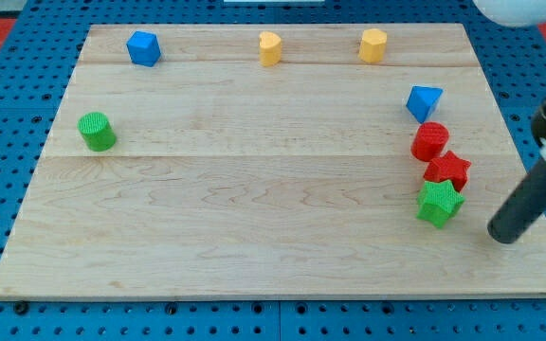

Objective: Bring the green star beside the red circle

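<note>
Wooden board [254,189], green star [439,204] touching red star [447,170], red circle [430,141] above, my tip [503,233] just right, no jaws.

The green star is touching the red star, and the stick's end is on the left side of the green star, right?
Not quite. In the camera view, my tip is on the view's right of the green star, with a gap between them, not on its left. The rest holds: the green star sits against the red star, just below it.
</note>
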### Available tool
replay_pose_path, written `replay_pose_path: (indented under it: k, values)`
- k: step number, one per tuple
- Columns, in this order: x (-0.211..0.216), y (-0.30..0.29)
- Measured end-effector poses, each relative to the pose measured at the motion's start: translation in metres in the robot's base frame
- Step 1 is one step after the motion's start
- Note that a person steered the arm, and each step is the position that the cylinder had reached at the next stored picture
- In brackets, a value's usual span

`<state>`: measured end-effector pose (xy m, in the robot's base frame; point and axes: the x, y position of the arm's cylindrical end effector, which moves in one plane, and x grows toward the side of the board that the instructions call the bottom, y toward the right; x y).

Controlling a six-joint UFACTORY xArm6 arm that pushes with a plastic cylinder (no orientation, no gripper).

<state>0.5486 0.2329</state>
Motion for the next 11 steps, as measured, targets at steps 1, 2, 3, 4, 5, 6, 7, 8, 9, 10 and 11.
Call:
replay_pose_path:
  k: [1, 2, 3, 4, 5, 6, 7, 8, 9, 10, 11]
  values:
    - [-0.034, -0.055]
    - [-0.015, -0.092]
    - [-0.016, -0.128]
    - [-0.077, -0.157]
    - [-0.120, -0.132]
    - [-0.070, -0.164]
    - [-0.057, -0.108]
    - [-0.053, -0.097]
    - [-0.064, -0.110]
    - [-0.084, -0.106]
    - [-0.091, -0.094]
